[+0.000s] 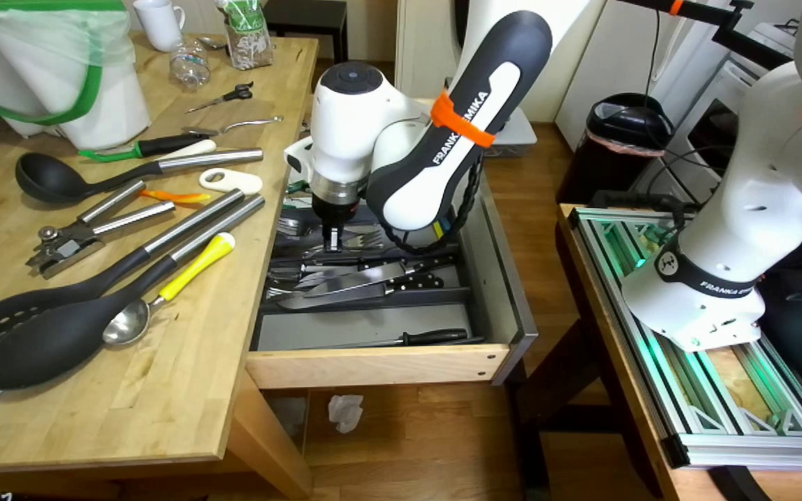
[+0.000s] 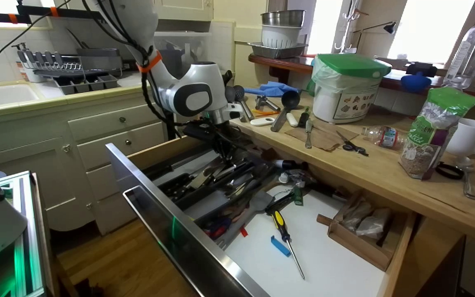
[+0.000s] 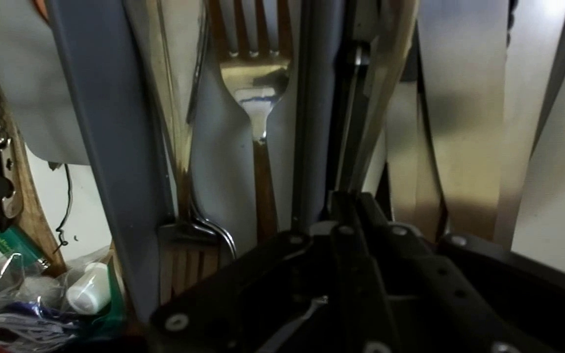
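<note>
You've got the gripper (image 3: 355, 197) nose-down in the cutlery tray (image 1: 366, 323), fingers drawn right up together, next to no gap btwn them. At the tips, in the wrist view, there's a slim silver utensil (image 3: 380, 93) running up and away, prob. a table knife; it's blurred, so you can't tell for sure if it's pinched or just lying behind. Just left of it there stands a tray divider (image 3: 317, 98), and past that you see a fork (image 3: 258, 98), tines toward the top edge, w/ a second fork (image 3: 189, 264) near it, tines the opposite way. Over to the right, a broad knife blade (image 3: 469, 122) lies close by. In an exterior view your black-handled knives (image 1: 415, 282) lie across the same tray, and a sharpening steel (image 1: 436, 337) sits in the compartment nearest that camera. The drawer (image 1: 380, 367) stands open beside the wooden worktop (image 1: 178, 410); up top: black ladle (image 1: 53, 179), slotted spoon (image 1: 32, 306), yellow-handled scoop (image 1: 126, 323). Also in an exterior view, a yellow-and-black screwdriver (image 2: 282, 227) lies on the white drawer bottom, well apart from the gripper, w/ a cardboard box (image 2: 357, 243) near the drawer's side.
</note>
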